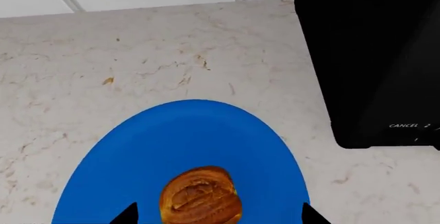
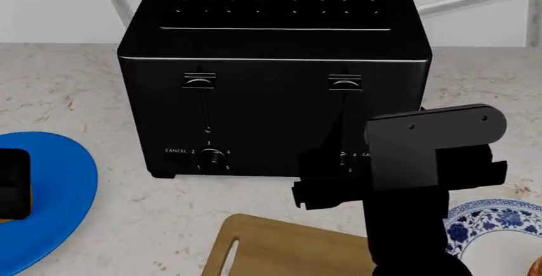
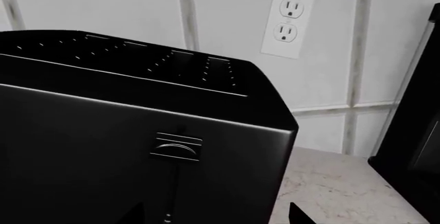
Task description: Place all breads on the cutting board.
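Note:
One bread [image 1: 200,195], a golden-brown ridged chunk, lies on the plain blue plate [image 1: 192,131]. My left gripper [image 1: 218,214] is open just above it, one dark fingertip on each side of the bread and clear of it. In the head view the left gripper [image 2: 13,184] shows only at the left edge, over the blue plate [image 2: 59,193]. The light-tan cutting board [image 2: 280,250] lies in front of the toaster, its handle slot toward the left. My right gripper [image 3: 216,214] is open and empty, facing the toaster front. My right arm [image 2: 428,174] hangs above the board's right part.
A big black toaster [image 2: 271,73] stands mid-counter between the blue plate and a blue-and-white patterned plate [image 2: 495,225]. A tiled wall with a white outlet [image 3: 289,20] runs behind. A dark appliance edge [image 3: 419,126] stands to the toaster's right.

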Tool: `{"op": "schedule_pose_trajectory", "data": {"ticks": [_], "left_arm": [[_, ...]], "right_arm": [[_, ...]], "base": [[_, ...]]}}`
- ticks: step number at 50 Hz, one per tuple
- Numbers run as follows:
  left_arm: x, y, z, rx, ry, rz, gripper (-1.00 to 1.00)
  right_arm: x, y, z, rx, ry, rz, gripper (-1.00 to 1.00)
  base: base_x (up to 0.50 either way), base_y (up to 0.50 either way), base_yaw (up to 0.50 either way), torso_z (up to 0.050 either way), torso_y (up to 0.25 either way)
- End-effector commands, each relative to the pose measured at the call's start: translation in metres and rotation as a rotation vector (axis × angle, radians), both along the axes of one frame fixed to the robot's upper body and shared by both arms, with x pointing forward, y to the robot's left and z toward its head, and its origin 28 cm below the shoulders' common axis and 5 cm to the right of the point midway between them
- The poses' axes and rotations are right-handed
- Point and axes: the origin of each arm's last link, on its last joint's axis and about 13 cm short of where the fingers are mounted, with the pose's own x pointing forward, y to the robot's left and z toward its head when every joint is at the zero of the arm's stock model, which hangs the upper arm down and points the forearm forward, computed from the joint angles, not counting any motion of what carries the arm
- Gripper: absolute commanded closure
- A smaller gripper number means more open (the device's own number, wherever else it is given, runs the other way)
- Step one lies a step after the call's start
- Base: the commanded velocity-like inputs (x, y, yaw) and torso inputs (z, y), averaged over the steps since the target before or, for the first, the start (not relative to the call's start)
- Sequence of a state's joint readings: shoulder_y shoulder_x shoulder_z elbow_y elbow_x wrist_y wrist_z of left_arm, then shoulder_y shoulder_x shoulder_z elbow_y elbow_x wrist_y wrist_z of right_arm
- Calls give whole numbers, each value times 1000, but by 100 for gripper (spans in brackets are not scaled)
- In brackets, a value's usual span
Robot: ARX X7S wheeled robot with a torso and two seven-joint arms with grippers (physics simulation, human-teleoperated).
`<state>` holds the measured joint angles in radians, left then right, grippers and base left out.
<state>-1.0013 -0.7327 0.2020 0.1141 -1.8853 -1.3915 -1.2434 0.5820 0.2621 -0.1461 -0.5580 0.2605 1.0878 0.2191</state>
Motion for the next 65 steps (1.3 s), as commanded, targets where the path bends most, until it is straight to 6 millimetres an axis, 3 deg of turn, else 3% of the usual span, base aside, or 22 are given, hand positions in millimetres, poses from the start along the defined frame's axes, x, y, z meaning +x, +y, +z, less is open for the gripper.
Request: {"op": "schedule_pose_trajectory", "data": {"ticks": [1, 12, 13, 17, 27, 29, 32, 35, 65], "left_arm": [[6, 0, -8, 13, 20, 7, -100], [12, 3, -18, 20, 35, 15, -100], [13, 4, -6, 19, 34, 12, -100], [14, 4, -28, 10, 53, 10, -100], [16, 4, -33, 9, 69, 11, -100], [17, 4, -21, 11, 74, 12, -100], [18, 6, -35, 11, 75, 23, -100], [20, 7, -13, 14, 71, 38, -100], [35, 9, -35, 1, 124, 37, -100]], "right_arm": [[1, 0, -1, 1, 3, 2, -100], [1, 1, -2, -5, 4, 3, -100], [1, 1, -2, -15, 2, 1, -100], [1, 1, -2, -14, 4, 2, -100], [0, 2, -1, -16, 1, 4, -100], [0, 2, -1, -18, 3, 5, -100], [0, 2, -1, -15, 3, 4, -100], [1, 3, -2, -16, 5, 7, -100], [1, 3, -2, -16, 4, 11, -100]], "base": [[0, 0, 0, 0, 0], [0, 0, 0, 0, 0], [0, 0, 0, 0, 0], [0, 0, 0, 0, 0], [0, 0, 0, 0, 0], [0, 0, 0, 0, 0], [0, 0, 0, 0, 0], [0, 0, 0, 0, 0], [0, 0, 0, 0, 0]]}}
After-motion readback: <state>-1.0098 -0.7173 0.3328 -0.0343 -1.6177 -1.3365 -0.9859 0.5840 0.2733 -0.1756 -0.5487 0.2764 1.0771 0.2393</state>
